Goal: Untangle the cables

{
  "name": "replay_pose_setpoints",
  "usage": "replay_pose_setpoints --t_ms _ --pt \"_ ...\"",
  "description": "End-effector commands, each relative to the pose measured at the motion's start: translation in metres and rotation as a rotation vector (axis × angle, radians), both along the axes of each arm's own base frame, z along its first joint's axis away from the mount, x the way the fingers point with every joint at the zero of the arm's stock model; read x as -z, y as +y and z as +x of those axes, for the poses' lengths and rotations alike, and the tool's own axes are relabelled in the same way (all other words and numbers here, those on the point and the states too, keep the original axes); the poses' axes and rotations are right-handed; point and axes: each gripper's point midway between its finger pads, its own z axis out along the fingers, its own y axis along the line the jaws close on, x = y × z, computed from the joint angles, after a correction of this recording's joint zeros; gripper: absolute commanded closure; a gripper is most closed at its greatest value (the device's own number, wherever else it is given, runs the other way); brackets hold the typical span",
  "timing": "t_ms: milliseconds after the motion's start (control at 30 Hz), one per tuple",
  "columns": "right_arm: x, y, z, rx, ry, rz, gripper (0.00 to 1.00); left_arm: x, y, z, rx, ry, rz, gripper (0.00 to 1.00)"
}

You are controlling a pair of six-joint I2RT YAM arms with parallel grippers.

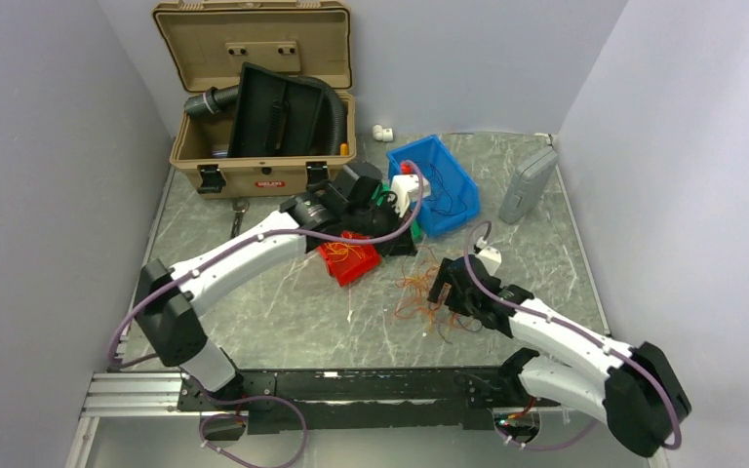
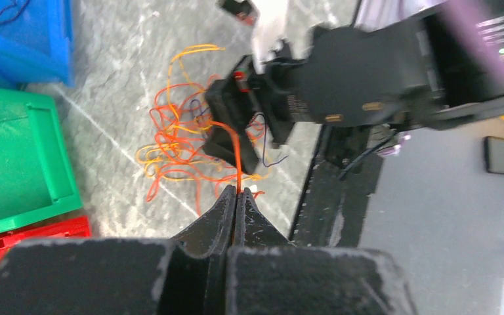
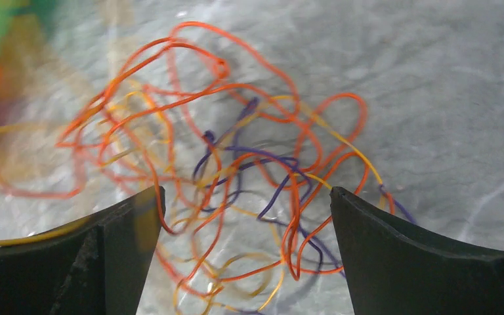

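Observation:
The cables (image 1: 415, 295) lie as a loose tangle of hair-thin orange, yellow and purple wires on the marble table, between the two grippers. My left gripper (image 2: 237, 193) is shut on one orange wire (image 2: 237, 157) that runs taut from its tips toward the tangle (image 2: 177, 141). In the top view it (image 1: 398, 242) sits by the red bin. My right gripper (image 3: 246, 191) is open, with its fingers either side of the tangle (image 3: 236, 157) just above the table. It also shows in the top view (image 1: 446, 291) and in the left wrist view (image 2: 226, 125).
A red bin (image 1: 348, 263) holding yellow wires, a green bin (image 2: 13, 164) and a blue bin (image 1: 449, 210) with dark wires stand just left and behind. An open tan case (image 1: 263, 177) with a black hose is at the back. A grey box (image 1: 527, 185) lies back right.

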Motion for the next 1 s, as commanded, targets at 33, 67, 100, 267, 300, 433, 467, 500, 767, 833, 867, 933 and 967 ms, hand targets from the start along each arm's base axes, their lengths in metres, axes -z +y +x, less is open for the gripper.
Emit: replay_pose_setpoints --t_ms 33,67,100,267,300,433,467,500,767,833,867,933,967 --pt "0.006 -0.036 0.009 0.331 0.042 -0.076 0.06 -0.098 0.013 -0.027 0.038 -0.086 -0.218 1.0" --pt "0.007 -0.043 0.007 0.375 0.05 -0.085 0.08 -0.11 0.02 -0.027 0.016 -0.11 -0.231 1.0" --pt "0.008 -0.048 0.005 0.408 0.054 -0.085 0.09 -0.12 0.028 -0.024 -0.026 -0.136 -0.235 1.0" --pt "0.003 -0.072 0.001 0.541 0.015 -0.035 0.14 -0.16 0.075 -0.012 -0.221 -0.22 -0.243 1.0" --pt "0.001 -0.077 0.001 0.56 0.004 -0.022 0.14 -0.166 0.085 -0.009 -0.271 -0.237 -0.24 1.0" --pt "-0.015 -0.095 0.001 0.628 -0.05 -0.002 0.15 -0.187 0.13 0.013 -0.508 -0.306 -0.238 1.0" --pt "-0.02 -0.098 0.002 0.636 -0.07 -0.007 0.16 -0.191 0.137 0.017 -0.542 -0.314 -0.25 1.0" --pt "-0.025 -0.101 0.003 0.639 -0.088 -0.011 0.16 -0.194 0.143 0.022 -0.569 -0.315 -0.257 1.0" --pt "-0.059 -0.09 0.02 0.481 -0.199 -0.015 0.14 -0.211 0.137 0.046 -0.597 -0.327 -0.222 1.0" --pt "-0.066 -0.076 0.027 0.364 -0.223 -0.011 0.12 -0.223 0.141 0.046 -0.603 -0.362 -0.244 1.0" --pt "-0.071 -0.065 0.03 0.279 -0.242 0.0 0.1 -0.23 0.141 0.043 -0.588 -0.377 -0.261 1.0" --pt "-0.082 -0.038 0.035 0.086 -0.296 0.044 0.06 -0.24 0.136 0.037 -0.546 -0.393 -0.293 1.0" --pt "-0.089 -0.025 0.036 -0.008 -0.333 0.07 0.06 -0.243 0.134 0.034 -0.523 -0.394 -0.306 1.0"
